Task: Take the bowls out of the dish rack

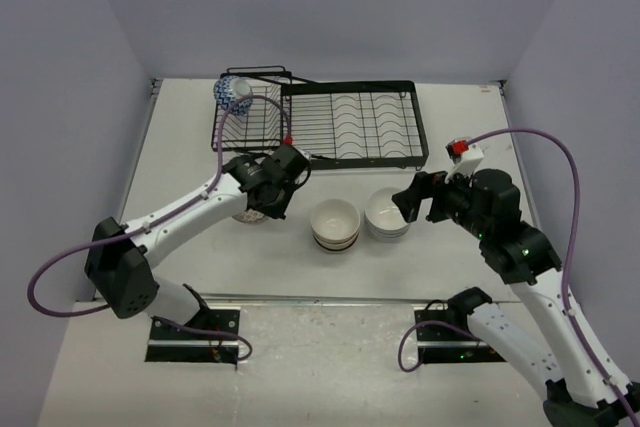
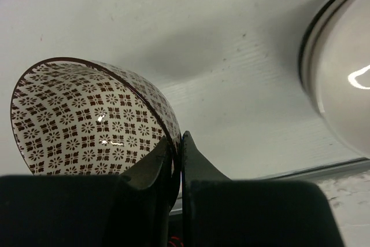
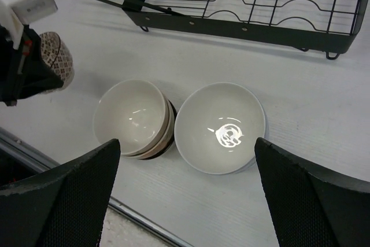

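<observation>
My left gripper (image 2: pixel 176 143) is shut on the rim of a reddish-brown patterned bowl (image 2: pixel 87 120) and holds it tilted just above the table. In the top view this gripper (image 1: pixel 262 205) is in front of the black wire dish rack (image 1: pixel 370 127). A blue-and-white bowl (image 1: pixel 234 94) rests in the rack's smaller left section. A stack of cream bowls with dark bands (image 1: pixel 335 224) and a stack of white bowls (image 1: pixel 388 213) stand on the table. My right gripper (image 3: pixel 186 143) is open and empty above these two stacks (image 3: pixel 130 117).
The rack's large slotted section (image 3: pixel 248 4) holds no bowls. The table's metal front edge (image 3: pixel 139 218) runs just below the stacks. Grey walls close in the table on the left, the right and at the back.
</observation>
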Tool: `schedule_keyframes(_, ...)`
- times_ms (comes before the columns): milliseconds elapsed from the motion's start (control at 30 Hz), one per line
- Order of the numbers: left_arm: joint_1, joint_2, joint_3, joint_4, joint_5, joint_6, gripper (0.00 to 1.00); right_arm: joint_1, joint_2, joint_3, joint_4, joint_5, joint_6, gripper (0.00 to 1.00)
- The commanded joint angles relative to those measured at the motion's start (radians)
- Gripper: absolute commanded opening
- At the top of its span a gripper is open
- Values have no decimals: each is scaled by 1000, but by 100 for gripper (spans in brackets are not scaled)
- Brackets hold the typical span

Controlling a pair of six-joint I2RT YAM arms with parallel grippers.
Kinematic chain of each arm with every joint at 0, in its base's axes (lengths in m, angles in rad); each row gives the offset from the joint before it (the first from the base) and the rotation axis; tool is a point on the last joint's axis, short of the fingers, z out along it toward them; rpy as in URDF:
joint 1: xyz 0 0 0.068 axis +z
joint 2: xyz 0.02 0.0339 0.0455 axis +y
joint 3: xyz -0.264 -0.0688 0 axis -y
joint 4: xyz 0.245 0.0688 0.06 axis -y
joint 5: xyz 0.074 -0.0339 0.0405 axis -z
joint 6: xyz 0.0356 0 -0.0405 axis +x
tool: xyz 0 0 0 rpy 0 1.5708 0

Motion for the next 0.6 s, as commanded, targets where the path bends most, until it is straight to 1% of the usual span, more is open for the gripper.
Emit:
schedule_keyframes(0,6,-22,-78,34,-67,6,0,6,-5,16,-5,53,1,99)
schedule_keyframes(33,6,-5,-121,53,-67,6,0,6,-3,14,-7,58,1,99)
schedule_keyframes(100,6,29,-152,90,-71,-4,0,6,-3,16,-10,59,1,99)
schedule_keyframes(267,6,81,-192,191,-50,-26,0,6,-16,11,-10,59,1,99)
schedule_keyframes(367,6,100,-222,228,-67,-57,0,4,-20,11,-10,56,0,99)
schedule_keyframes(467,6,100,-244,240,-123,-85,0,7,-25,10,-10,50,0,99)
schedule_keyframes(567,6,95,-271,257,-148,-109,9,6,-26,5,-2,44,0,99)
